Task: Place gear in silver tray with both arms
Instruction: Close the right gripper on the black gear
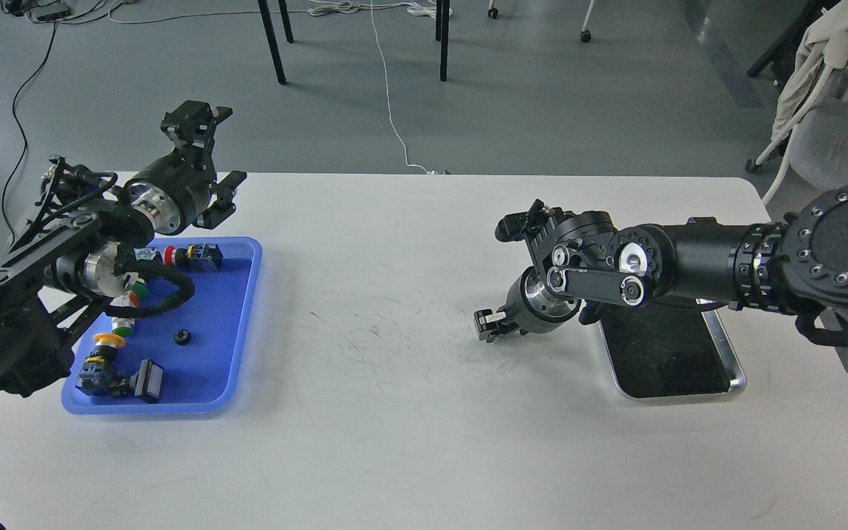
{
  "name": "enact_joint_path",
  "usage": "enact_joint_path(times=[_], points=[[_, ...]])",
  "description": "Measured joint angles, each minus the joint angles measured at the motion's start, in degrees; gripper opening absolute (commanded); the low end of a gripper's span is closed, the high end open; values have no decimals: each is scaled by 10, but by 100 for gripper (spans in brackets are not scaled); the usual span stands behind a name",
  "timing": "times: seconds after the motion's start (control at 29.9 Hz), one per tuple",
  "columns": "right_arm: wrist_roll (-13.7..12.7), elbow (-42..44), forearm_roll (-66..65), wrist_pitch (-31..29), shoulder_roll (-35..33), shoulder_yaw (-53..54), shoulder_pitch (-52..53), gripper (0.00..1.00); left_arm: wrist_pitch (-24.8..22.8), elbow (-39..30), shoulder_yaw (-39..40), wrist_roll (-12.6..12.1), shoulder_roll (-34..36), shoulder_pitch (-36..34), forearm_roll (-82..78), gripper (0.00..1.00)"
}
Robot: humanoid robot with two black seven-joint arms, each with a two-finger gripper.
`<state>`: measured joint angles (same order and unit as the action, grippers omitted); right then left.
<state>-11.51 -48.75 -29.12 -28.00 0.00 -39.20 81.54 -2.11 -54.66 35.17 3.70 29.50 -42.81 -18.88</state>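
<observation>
The silver tray lies at the right of the white table, its far end hidden under my right arm. My right gripper hovers low over the table just left of the tray, pointing almost straight down. Its fingers are drawn together on a small black gear, which barely shows against them. A second small black gear lies in the blue tray at the left. My left gripper is open and empty, raised above the table's back left edge behind the blue tray.
The blue tray also holds several push-button switches with red, green and yellow caps, and my left arm's cable hangs over it. Chair legs and floor cables lie beyond the table. A chair with cloth stands at the far right.
</observation>
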Motion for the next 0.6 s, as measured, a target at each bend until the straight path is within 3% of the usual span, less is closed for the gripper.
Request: enact_joint_path(times=[0.07, 0.13, 0.37, 0.6], points=[[0, 2, -1, 0, 0, 0, -1, 35, 0, 0, 0, 0, 0, 0, 0, 98], [-1, 6, -2, 0, 0, 0, -1, 23, 0, 1, 0, 0, 0, 0, 0, 98], [-1, 9, -2, 0, 0, 0, -4, 2, 0, 1, 0, -1, 1, 0, 0, 98], [0, 9, -2, 0, 0, 0, -2, 2, 0, 1, -1, -1, 1, 0, 0, 98]])
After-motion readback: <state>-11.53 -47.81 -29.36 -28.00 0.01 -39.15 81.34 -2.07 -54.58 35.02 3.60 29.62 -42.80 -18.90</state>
